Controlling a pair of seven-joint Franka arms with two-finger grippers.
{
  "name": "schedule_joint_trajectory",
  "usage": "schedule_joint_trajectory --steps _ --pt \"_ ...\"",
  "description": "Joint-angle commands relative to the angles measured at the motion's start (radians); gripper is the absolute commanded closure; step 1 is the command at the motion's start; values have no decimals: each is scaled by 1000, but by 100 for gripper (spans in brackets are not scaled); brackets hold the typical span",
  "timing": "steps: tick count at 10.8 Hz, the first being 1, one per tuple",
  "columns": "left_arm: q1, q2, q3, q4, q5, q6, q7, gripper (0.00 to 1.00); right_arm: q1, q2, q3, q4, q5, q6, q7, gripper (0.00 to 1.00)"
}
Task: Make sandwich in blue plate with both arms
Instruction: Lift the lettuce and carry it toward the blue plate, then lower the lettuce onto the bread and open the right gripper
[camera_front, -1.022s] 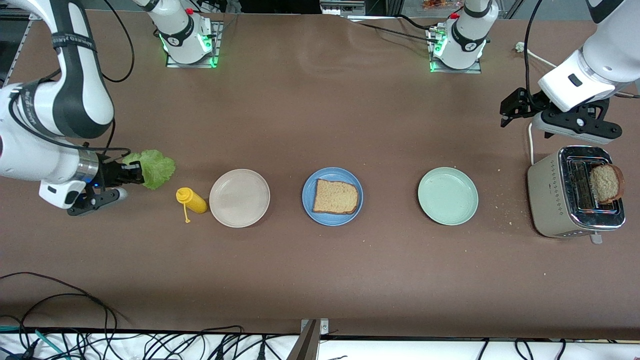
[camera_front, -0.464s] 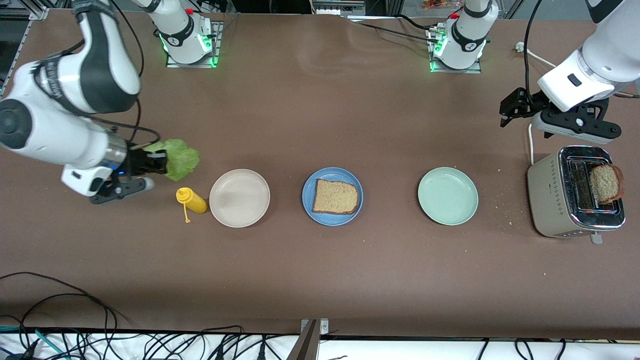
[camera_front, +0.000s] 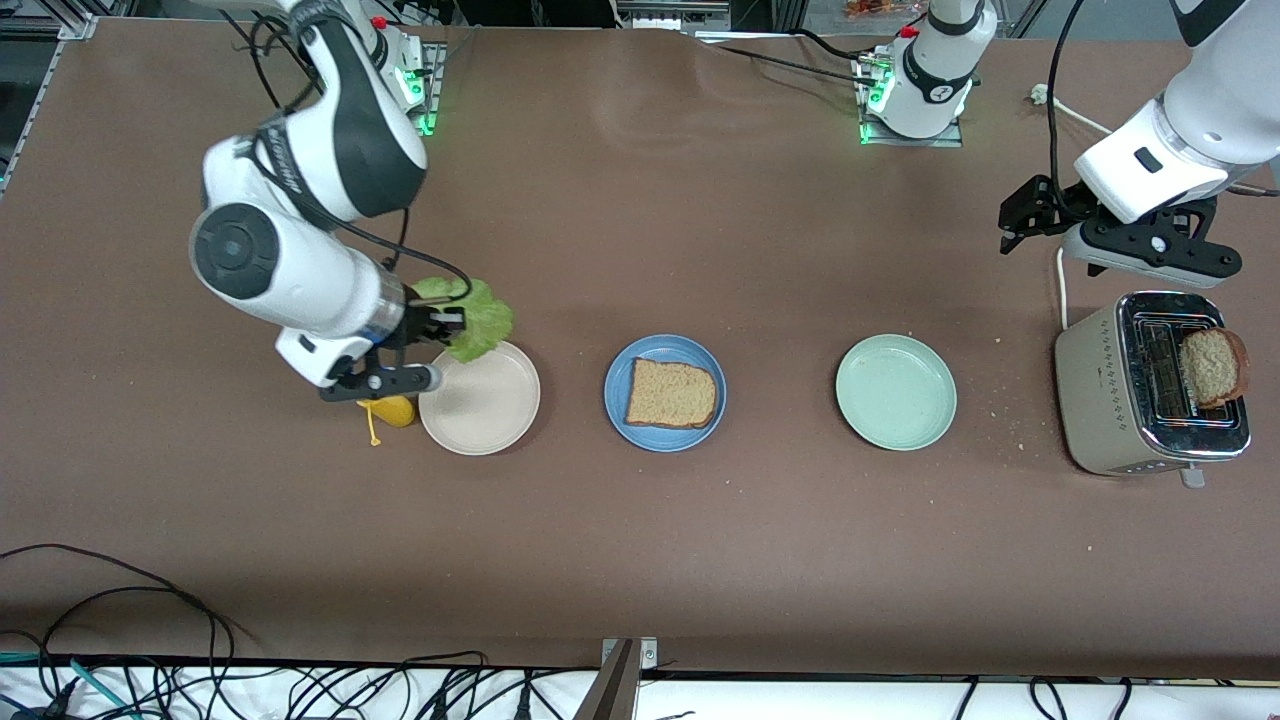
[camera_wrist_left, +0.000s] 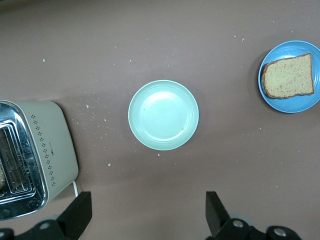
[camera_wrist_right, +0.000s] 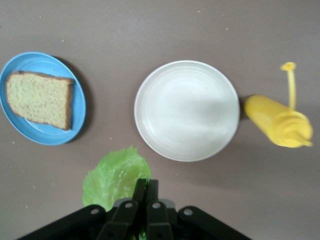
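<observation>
My right pincer (camera_front: 452, 326) is clamped on the lettuce leaf (camera_front: 480, 318) above the beige plate's (camera_front: 490, 405) rim, with the blue plate (camera_front: 615, 385) and its toast slice (camera_front: 671, 394) toward the left arm's end. My left pincer (camera_front: 1025, 215) waits with fingers spread, above bare desk (camera_front: 640, 230) beside the toaster (camera_front: 1150, 385).

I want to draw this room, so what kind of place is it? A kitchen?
Probably a robot lab, not a kitchen. Two arms are bolted to a bare brown table, loose cables run along its edge, and the toaster and blue plate are set out like test props.
</observation>
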Motion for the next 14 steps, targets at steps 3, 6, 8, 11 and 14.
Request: schedule_joint_trajectory --steps 3,6,8,11,14 --pt "-9 -2 5 10 7 -13 -6 0 169 313 -46 344 33 28 331 100" --pt "-9 -2 3 10 7 -13 -6 0 283 440 -52 381 33 184 524 100" --pt "-9 -2 3 10 7 -13 -6 0 337 523 -52 415 29 253 650 100" --pt "-9 -2 3 10 7 -13 -6 0 363 570 -46 457 32 328 729 100" --pt "-10 -2 3 10 7 -13 -6 0 366 570 -48 457 32 356 727 100"
